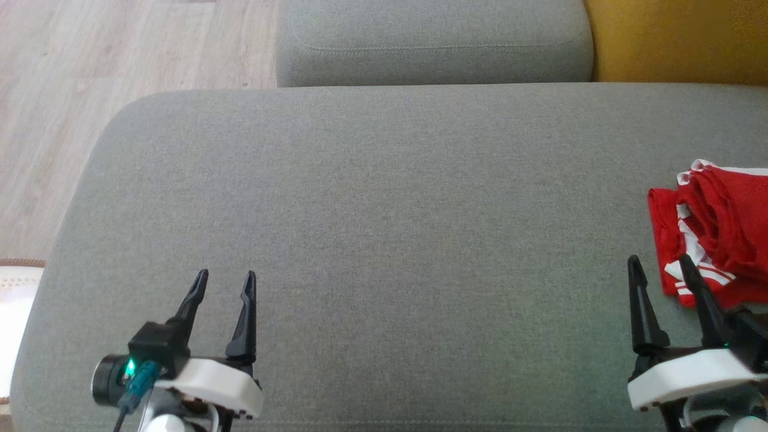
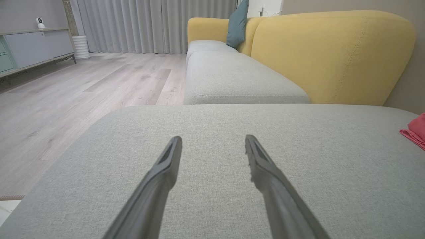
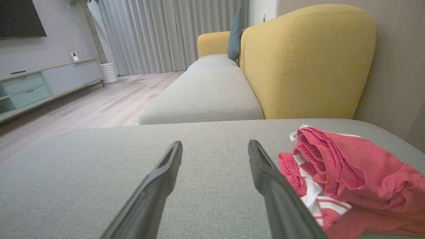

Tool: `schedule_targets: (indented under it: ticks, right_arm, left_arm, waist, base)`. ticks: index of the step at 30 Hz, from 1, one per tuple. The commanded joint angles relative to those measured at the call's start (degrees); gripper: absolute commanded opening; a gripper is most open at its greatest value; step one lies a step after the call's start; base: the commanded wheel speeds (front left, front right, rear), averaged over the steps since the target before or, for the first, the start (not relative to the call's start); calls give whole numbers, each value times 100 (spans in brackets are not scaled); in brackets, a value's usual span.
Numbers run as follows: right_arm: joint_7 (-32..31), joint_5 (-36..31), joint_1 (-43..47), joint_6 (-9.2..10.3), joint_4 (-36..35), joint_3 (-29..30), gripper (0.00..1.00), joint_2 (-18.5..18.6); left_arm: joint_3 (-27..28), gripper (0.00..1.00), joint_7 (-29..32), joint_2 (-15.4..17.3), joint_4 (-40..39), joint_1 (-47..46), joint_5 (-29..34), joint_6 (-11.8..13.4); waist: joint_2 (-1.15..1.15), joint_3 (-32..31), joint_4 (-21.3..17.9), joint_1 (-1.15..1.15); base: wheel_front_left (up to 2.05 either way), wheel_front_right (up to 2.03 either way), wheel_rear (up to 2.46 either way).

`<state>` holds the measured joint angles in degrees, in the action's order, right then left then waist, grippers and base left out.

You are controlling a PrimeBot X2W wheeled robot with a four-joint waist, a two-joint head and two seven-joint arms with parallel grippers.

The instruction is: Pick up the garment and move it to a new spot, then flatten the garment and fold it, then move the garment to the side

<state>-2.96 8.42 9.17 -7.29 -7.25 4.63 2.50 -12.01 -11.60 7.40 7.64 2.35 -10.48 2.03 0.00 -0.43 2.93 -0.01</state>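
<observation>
A loosely folded red garment [image 1: 717, 231] with white trim lies on the grey cushion [image 1: 384, 240] at the far right edge of the head view. In the right wrist view the garment [image 3: 348, 179] sits just right of my right finger. My right gripper [image 1: 658, 265] stands open at the lower right, its fingertips just short of the cloth's near left edge, nothing between them. At the lower left my left gripper [image 1: 227, 278] is open and empty over bare cushion. A corner of the garment [image 2: 415, 132] shows at the right of the left wrist view.
A second grey seat cushion [image 1: 432, 42] lies beyond, with a yellow backrest [image 1: 678, 39] at the top right. Wooden floor [image 1: 66, 90] drops off to the left of the cushion. A low cabinet [image 2: 33, 46] and grey curtains [image 2: 149, 25] stand across the room.
</observation>
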Motion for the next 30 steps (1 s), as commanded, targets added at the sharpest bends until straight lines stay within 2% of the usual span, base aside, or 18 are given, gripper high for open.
schedule_targets:
  ticks: [1,23,24,30]
  right_arm:
    - [-16,21,-78,-20,-238,-94,100,38]
    - [53,145,-170,-20,-124,-130,100,38]
    - [1,117,-2,0,78,-9,0,-1]
    - [5,388,-21,-1,319,-47,0,5]
  left_arm:
    - [196,100,8,106,-201,-205,41,38]
    - [94,100,40,223,-278,-276,123,207]
    - [-69,0,47,125,-43,-8,81,158]
    - [-20,0,96,71,156,14,-184,122]
  waist:
    - [0,0,-5,1]
    - [0,19,-37,1]
    - [0,19,-37,1]
    - [0,21,-46,1]
  base:
    - [0,0,0]
    - [0,0,0]
    - [0,0,0]
    - [0,0,0]
